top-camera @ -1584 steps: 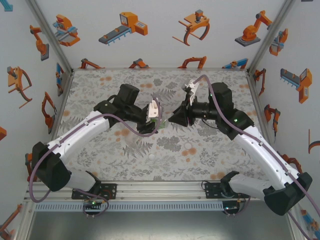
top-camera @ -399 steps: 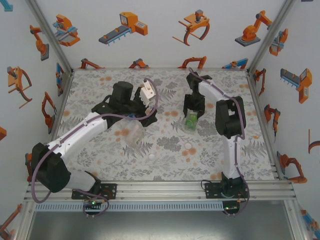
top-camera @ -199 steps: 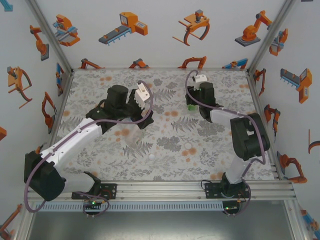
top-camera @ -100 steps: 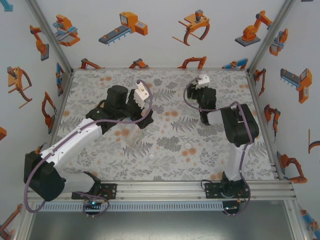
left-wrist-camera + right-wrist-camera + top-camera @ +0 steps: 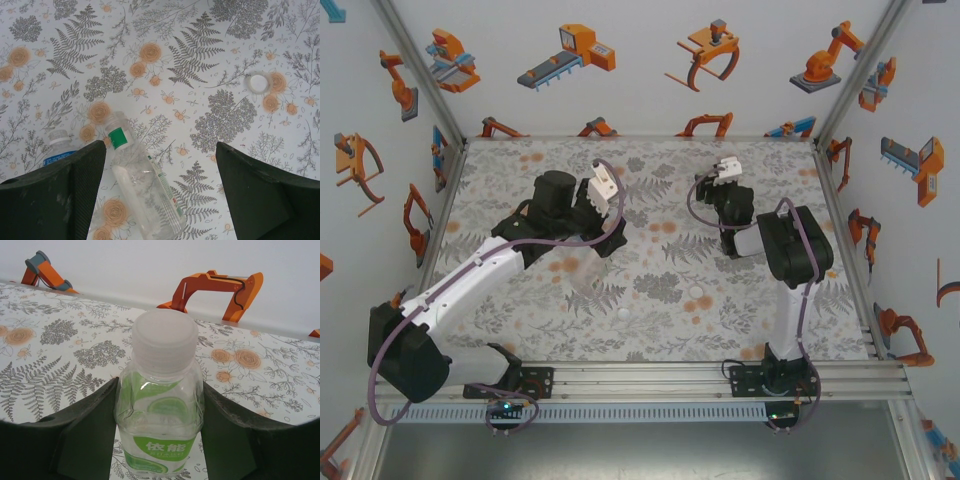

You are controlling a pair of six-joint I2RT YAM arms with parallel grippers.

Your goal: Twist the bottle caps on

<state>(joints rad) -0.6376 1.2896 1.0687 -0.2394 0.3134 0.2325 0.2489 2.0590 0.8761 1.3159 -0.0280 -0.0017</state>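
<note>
From above, the left gripper (image 5: 608,230) hung over the middle of the table (image 5: 510,165), the slim clear bottle (image 5: 582,272) lying just on its near side and a loose white cap (image 5: 698,292) well off to the right; the right gripper (image 5: 728,207) sat toward the far right. At the left wrist, the fingers (image 5: 55,200) stood wide apart and empty, straddling the slim clear bottle (image 5: 145,190), which lay flat with a green label (image 5: 117,138) at its neck, probably lined up for a pick; the blue-labelled bottle (image 5: 59,147) lay beside it, the white cap (image 5: 258,82) apart. At the right wrist, the fingers (image 5: 87,430) clamped the green-tinted bottle (image 5: 160,425) upright, pale cap (image 5: 165,342) on top, apparently to steady it.
</note>
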